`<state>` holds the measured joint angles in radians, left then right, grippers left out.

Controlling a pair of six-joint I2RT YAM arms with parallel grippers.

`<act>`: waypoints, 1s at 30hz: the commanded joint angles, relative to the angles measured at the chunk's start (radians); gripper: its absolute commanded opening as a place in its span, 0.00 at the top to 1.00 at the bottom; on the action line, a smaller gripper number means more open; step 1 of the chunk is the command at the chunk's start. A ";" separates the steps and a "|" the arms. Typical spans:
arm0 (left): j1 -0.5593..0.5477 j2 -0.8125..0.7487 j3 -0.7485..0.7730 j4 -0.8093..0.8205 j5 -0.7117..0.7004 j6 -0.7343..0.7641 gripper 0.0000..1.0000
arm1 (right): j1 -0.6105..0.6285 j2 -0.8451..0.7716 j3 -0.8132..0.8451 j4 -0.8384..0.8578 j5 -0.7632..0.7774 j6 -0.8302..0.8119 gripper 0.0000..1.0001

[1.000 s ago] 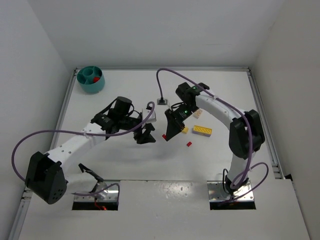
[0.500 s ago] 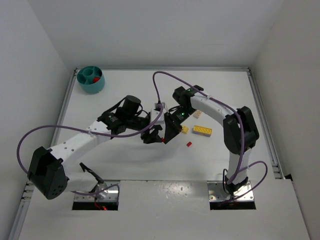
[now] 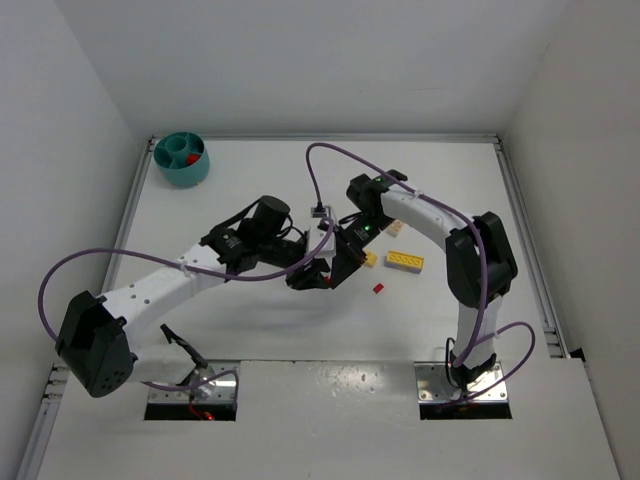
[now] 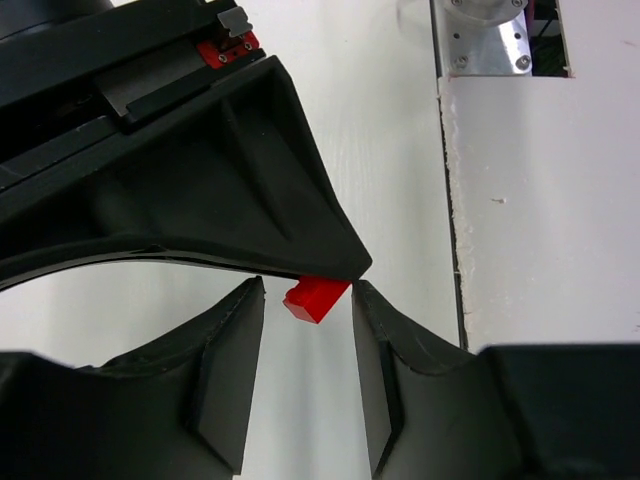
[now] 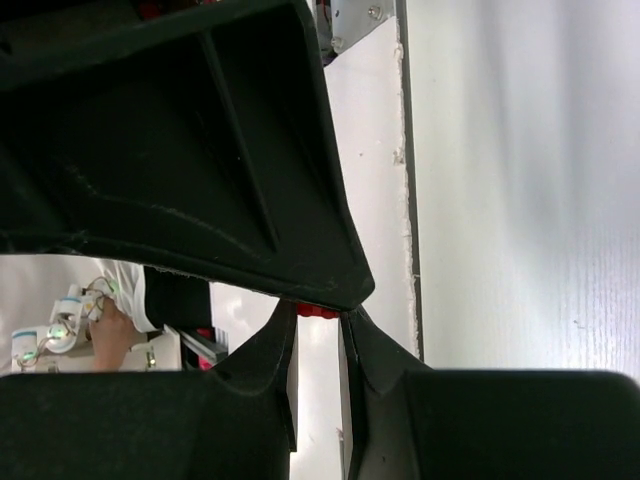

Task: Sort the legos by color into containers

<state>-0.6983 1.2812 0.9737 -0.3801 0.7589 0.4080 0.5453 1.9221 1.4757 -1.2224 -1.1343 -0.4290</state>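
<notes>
A small red lego (image 4: 315,298) hangs between the two grippers at the table's middle. My right gripper (image 3: 336,270) is shut on it, and the brick sits at its fingertips in the right wrist view (image 5: 320,311). My left gripper (image 4: 307,290) is open, with one jaw on each side of the same brick. It meets the right gripper tip to tip in the top view (image 3: 312,275). A second red lego (image 3: 378,288) lies on the table. A yellow studded lego (image 3: 405,261) and a smaller yellow piece (image 3: 370,260) lie to the right. The teal bowl (image 3: 185,177) stands far left with a red piece (image 3: 191,158) inside. No purple lego shows.
Purple cables (image 3: 330,150) loop over both arms. Raised rails run along the table's left (image 3: 125,235) and right (image 3: 525,235) edges, with white walls behind them. The arm bases sit in cut-outs at the near edge (image 3: 190,395).
My left gripper has moved right until its open jaws straddle the red lego held by my right gripper. The right gripper has stayed almost in place.
</notes>
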 commanded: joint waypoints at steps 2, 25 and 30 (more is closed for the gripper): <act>-0.030 0.001 0.019 0.021 0.011 0.023 0.54 | 0.001 -0.003 0.041 0.000 -0.113 -0.024 0.99; 0.137 -0.106 -0.050 -0.071 -0.052 0.035 1.00 | -0.111 -0.095 0.063 0.050 -0.001 0.028 0.50; 0.377 -0.131 -0.038 -0.091 -0.087 -0.003 1.00 | -0.162 -0.185 -0.067 0.354 0.282 0.278 0.50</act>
<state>-0.4103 1.1820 0.9161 -0.4641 0.6899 0.4248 0.4000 1.8050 1.4528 -1.0489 -1.0103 -0.2878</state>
